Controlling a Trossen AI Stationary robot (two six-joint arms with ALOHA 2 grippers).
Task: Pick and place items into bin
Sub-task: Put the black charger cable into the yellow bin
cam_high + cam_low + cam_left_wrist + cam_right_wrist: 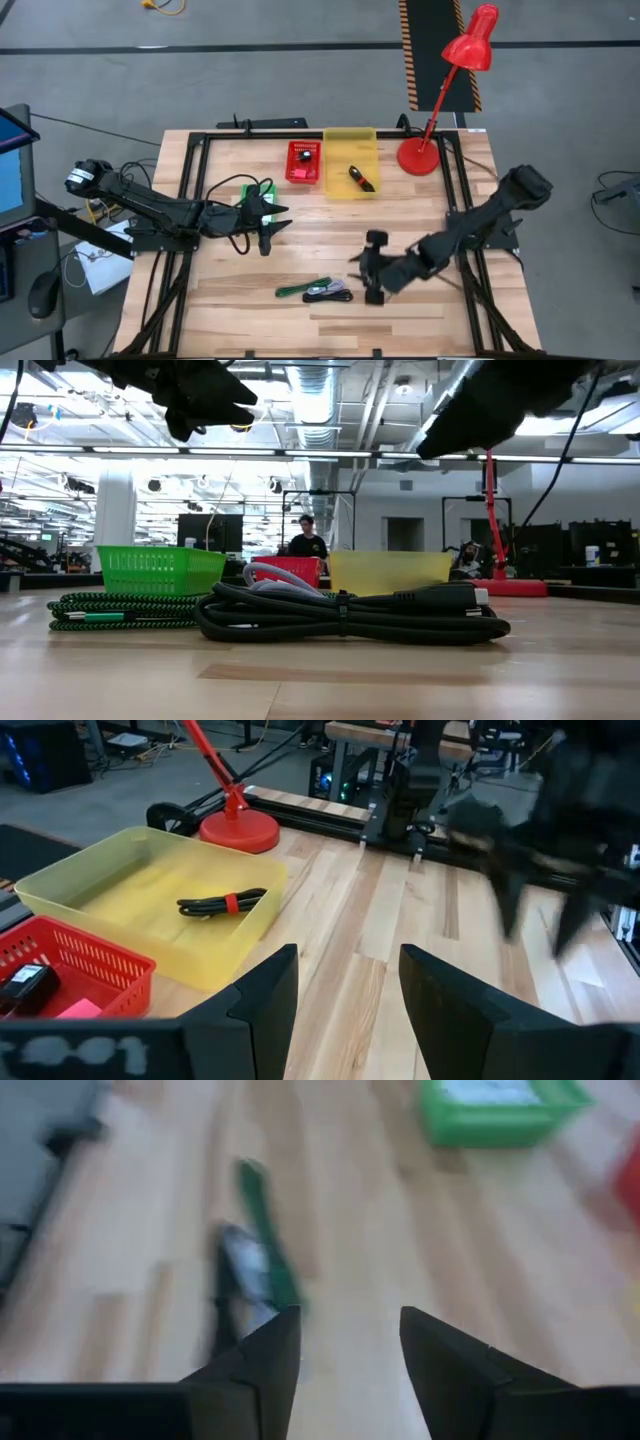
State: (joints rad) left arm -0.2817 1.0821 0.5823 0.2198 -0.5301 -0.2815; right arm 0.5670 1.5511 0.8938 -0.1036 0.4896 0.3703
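While the yellow bin point(350, 150) sits at upper centre of the high view with one banded cable already inside, three coils lie at lower centre: a green braided cable point(302, 288) and a grey one touching a black cable point(330, 293). My right gripper point(372, 267) hovers just right of them, fingers part open and empty. My left gripper point(268, 222) waits open at centre left. The black coil looks light, floppy and tied at its middle; I'd pinch across that bundled middle.

green cable, grey cable, black cable point(330, 294), side by side
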